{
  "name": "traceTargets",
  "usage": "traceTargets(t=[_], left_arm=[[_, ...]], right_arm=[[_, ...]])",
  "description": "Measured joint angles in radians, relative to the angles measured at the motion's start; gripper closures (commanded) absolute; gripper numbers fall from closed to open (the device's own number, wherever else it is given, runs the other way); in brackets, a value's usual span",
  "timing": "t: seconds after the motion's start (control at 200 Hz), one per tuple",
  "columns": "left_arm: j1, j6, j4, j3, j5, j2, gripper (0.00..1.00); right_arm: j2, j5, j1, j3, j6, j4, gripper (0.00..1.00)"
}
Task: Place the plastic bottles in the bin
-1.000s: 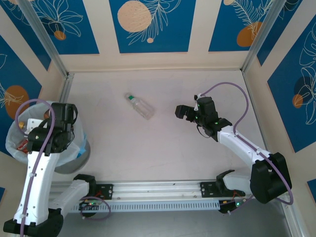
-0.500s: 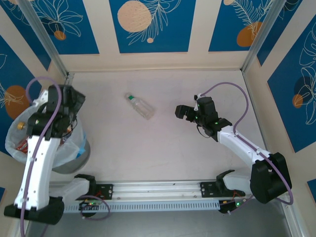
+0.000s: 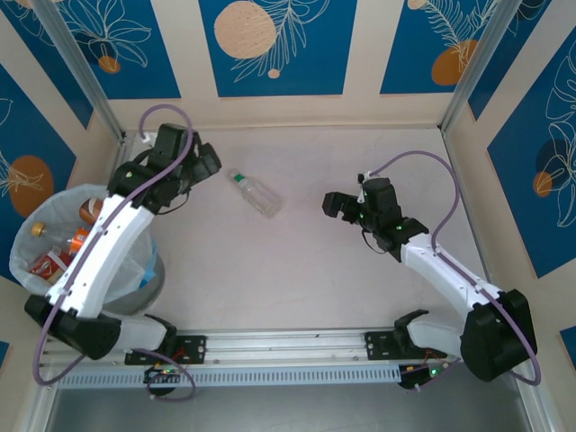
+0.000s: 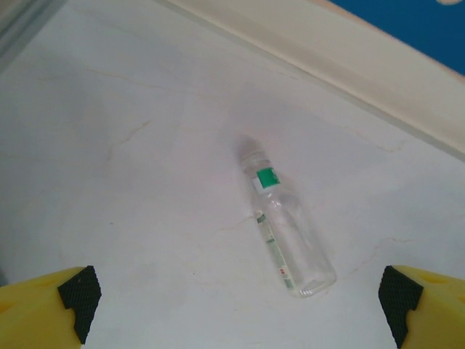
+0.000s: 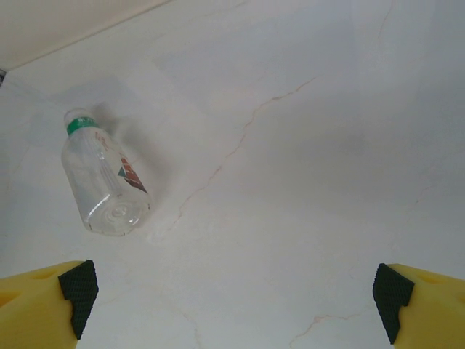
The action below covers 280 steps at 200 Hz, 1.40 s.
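Note:
One clear plastic bottle [image 3: 254, 193] with a green cap band lies on its side on the table, also seen from the left wrist as the bottle [image 4: 289, 227] and from the right wrist as the bottle [image 5: 104, 177]. The bin [image 3: 23, 236], grey with a white bag, stands at the left edge and holds a bottle and other rubbish [image 3: 74, 243]. My left gripper [image 3: 203, 164] hangs open just left of the lying bottle, nothing between its fingers [image 4: 76, 294]. Right of the bottle, my right gripper [image 3: 335, 204] stands open and empty.
Low walls [image 3: 288, 110] with blue panels close the table at the back and both sides. A metal rail [image 3: 288, 344] with the arm bases runs along the near edge. Bare tabletop [image 3: 297, 270] lies between bottle and rail.
My left arm has swung up from over the bin to the far left of the table, close to the lying bottle, and its gripper has opened. The right arm has barely moved.

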Motion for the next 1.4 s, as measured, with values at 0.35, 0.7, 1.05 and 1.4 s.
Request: traceTargets(t=[0.35, 0.7, 1.05, 1.4], left_arm=[[-0.020, 0.045, 0.197, -0.019, 0.164, 0.303, 0.01], [-0.021, 0.006, 0.315, 0.021, 0.275, 0.606, 0.01], [-0.021, -0.110, 0.358, 0.109, 0.293, 0.726, 0.01], [-0.025, -0.140, 0.360, 0.109, 0.291, 0.787, 0.01]], right_arm=[[-0.131, 0.005, 0.000, -0.063, 0.000, -0.043, 0.00], [-0.259, -0.128, 0.007, -0.124, -0.090, -0.036, 0.00], [-0.309, -0.196, 0.053, -0.142, -0.168, -0.026, 0.00], [-0.339, -0.202, 0.113, -0.158, -0.249, -0.023, 0.00]])
